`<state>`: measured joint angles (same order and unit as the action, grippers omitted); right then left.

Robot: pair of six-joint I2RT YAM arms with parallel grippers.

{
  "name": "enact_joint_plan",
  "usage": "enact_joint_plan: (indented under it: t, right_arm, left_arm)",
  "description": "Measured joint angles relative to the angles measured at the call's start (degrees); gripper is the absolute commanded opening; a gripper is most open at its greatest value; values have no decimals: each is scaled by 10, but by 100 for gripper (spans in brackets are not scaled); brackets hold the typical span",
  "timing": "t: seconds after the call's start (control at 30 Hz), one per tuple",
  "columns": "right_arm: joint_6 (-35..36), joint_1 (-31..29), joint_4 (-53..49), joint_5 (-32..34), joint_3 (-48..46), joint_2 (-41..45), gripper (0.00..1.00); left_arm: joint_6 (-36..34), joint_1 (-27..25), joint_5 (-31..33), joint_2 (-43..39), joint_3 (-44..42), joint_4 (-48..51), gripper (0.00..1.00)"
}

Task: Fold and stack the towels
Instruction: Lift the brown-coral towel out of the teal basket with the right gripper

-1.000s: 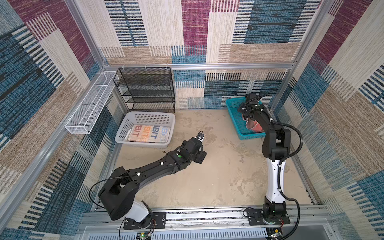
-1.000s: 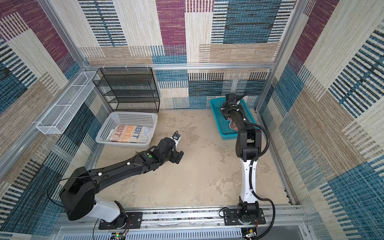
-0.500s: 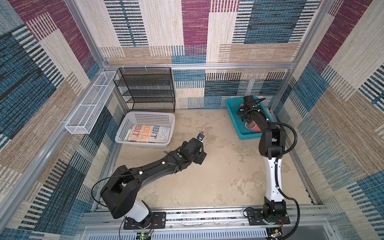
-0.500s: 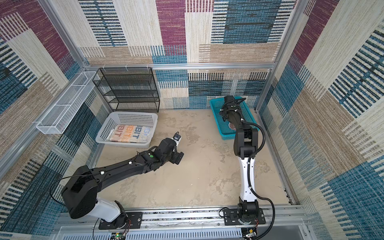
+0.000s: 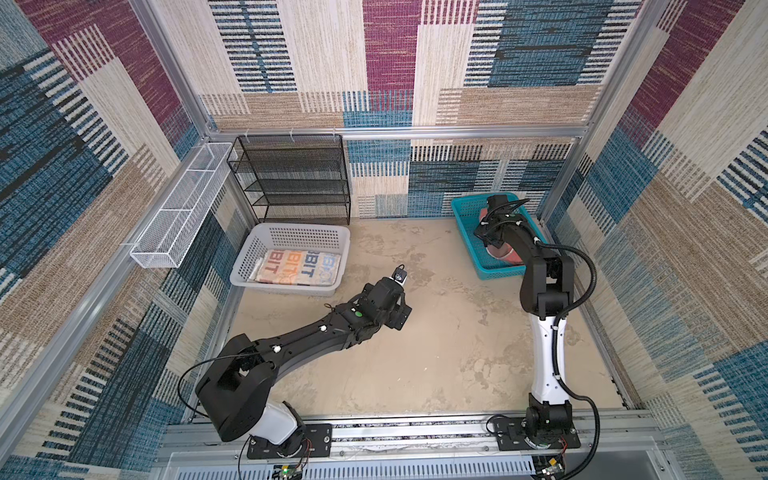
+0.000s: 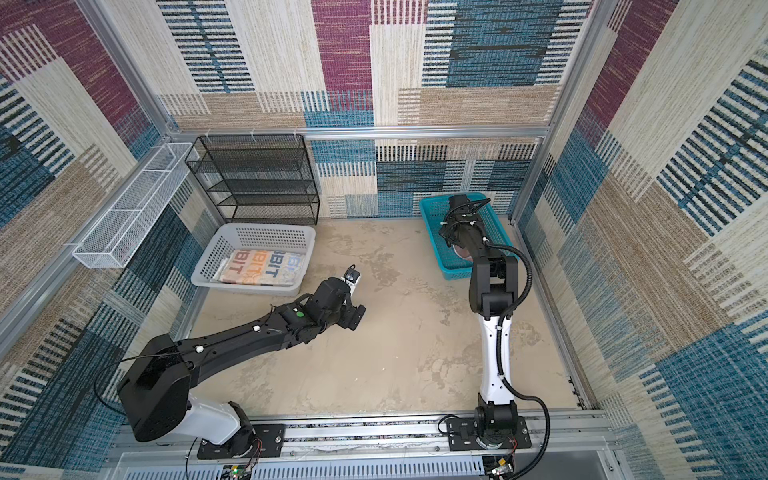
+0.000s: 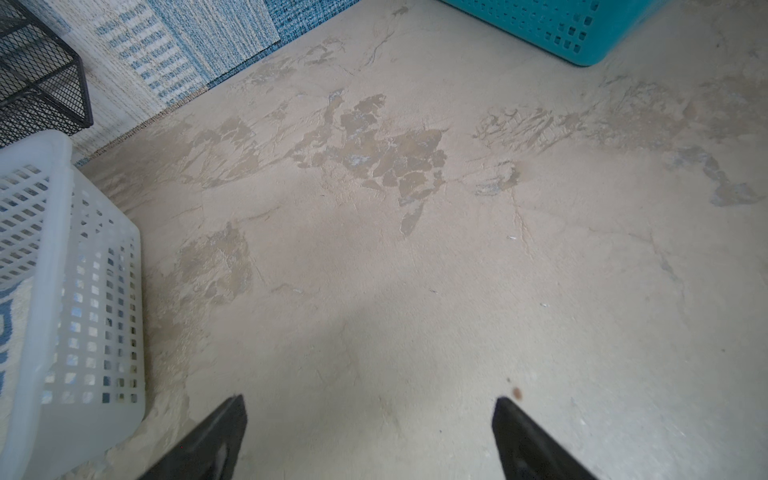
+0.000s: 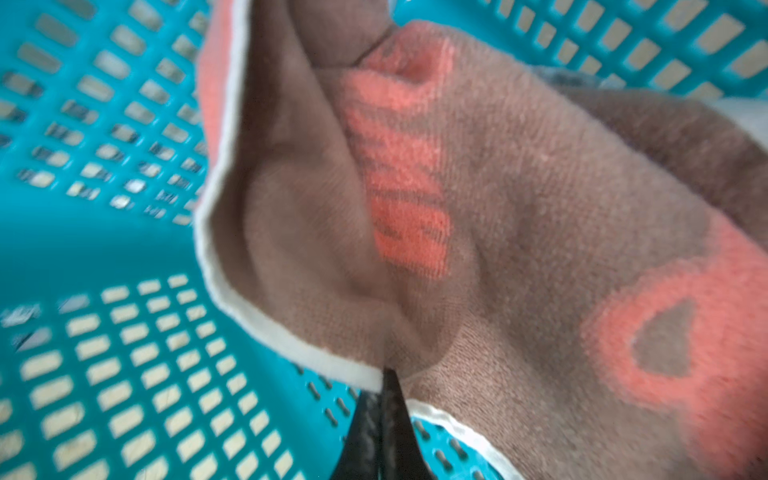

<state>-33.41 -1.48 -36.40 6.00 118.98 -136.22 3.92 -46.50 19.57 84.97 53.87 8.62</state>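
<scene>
Right gripper point(image 8: 384, 380) pinched tight on the white-trimmed edge of the brown-and-coral towel point(image 8: 519, 199) inside the teal basket point(image 8: 104, 245), left gripper point(image 7: 370, 401) spread wide above the tabletop point(image 7: 374, 270) beside the white basket point(image 5: 291, 233) holding the folded lettered towel point(image 5: 297, 269).
</scene>
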Motion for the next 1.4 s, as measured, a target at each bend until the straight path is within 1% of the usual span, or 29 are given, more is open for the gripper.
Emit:
enact_joint_plan:
  t: [0.17,0.27,0.4,0.67,0.9,1.07,1.23,1.4]
  right_arm:
    - [52,0,67,-13,-92,99,0]
    - [78,0,103,-15,-123,148,0]
    - [107,0,132,-33,-144,192,0]
    - [155,0,177,-99,-193,291,0]
    - [191,-5,194,-163,-184,355,0]
    - [227,-33,193,-213,-172,393,0]
    - [259,-80,195,-260,-174,433,0]
    - [269,-126,209,-306,-197,462,0]
  left_arm:
    - [2,0,0,-17,-13,-2,97]
    - [3,0,-1,-25,-16,-2,97]
    - [4,0,0,-33,-20,-7,97]
    - [10,0,0,-58,-38,-18,98]
    - [22,0,3,-75,-49,-28,98]
    - [28,1,14,-89,-55,-30,98]
    - [32,1,33,-119,-72,-33,99]
    - [33,1,54,-159,-95,-34,99]
